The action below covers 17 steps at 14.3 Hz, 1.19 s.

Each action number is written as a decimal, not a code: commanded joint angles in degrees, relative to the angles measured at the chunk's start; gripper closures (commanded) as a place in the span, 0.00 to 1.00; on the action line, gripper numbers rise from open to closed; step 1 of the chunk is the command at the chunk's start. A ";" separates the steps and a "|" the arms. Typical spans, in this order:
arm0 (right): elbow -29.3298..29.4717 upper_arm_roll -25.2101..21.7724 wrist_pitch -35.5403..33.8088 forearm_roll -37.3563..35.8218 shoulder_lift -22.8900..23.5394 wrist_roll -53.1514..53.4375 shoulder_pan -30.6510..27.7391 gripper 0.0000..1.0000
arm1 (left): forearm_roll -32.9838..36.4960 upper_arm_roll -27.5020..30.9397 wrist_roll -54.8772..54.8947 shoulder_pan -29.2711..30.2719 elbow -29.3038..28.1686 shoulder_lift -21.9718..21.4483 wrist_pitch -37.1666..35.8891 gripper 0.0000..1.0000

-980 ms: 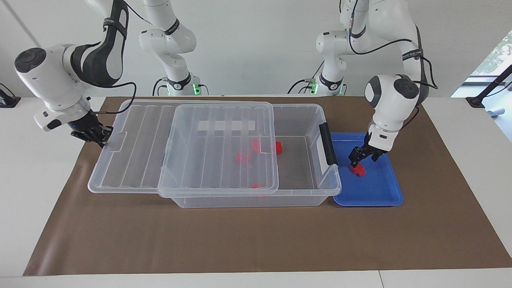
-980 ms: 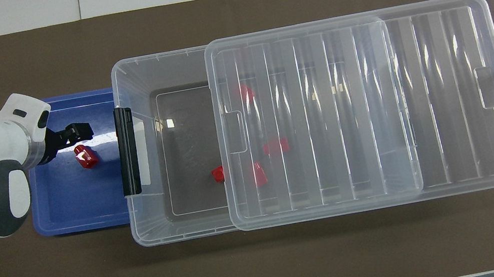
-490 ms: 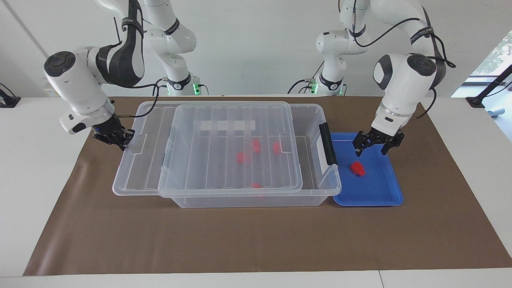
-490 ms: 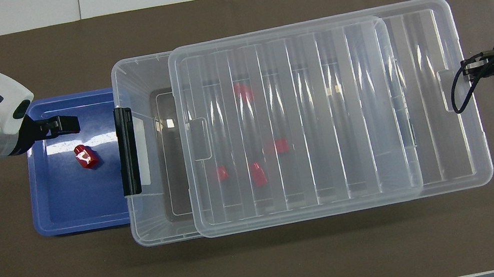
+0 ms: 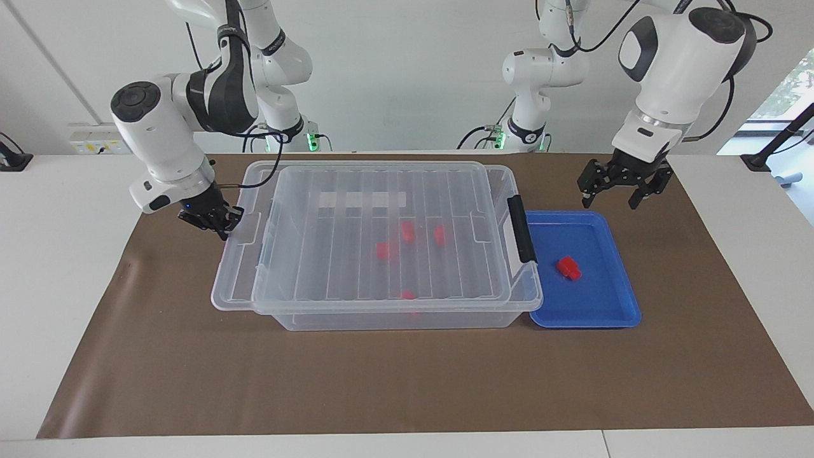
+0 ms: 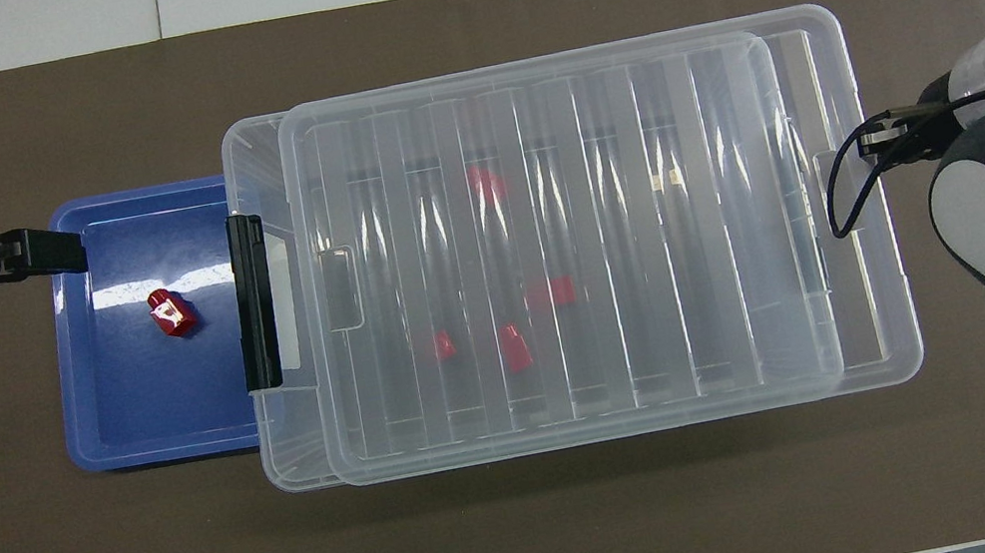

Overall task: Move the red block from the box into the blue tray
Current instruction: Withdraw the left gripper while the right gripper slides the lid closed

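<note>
On the blue tray (image 5: 610, 312), toward its centre, lies the red block (image 5: 569, 268). Left tool (image 5: 622, 186), released, hangs high above the tray's middle. Right tool (image 5: 212, 219) grasps the lid (image 5: 356, 210); next, seat it squarely on the box (image 5: 394, 318).

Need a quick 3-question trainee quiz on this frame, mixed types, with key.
1. True or false: a red block lies in the blue tray.
2. How many red blocks show through the lid of the box?
3. The left gripper is: A) open, high above the tray's middle; B) shut on a block; C) inside the box.

Key: 1 true; 2 four; 3 A.
</note>
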 commanded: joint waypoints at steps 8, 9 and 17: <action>-1.70 3.22 0.74 0.46 -1.45 4.92 -0.54 1.00 | -0.28 0.35 9.10 1.87 2.87 0.39 -10.60 0.00; -1.70 3.22 0.74 0.46 -1.45 5.36 -0.54 1.00 | -0.28 0.35 9.46 1.87 2.51 0.13 -10.25 0.00; -1.70 4.71 0.83 0.46 -1.45 7.74 -0.54 1.00 | -0.28 0.09 8.93 0.99 2.33 0.04 -10.07 0.00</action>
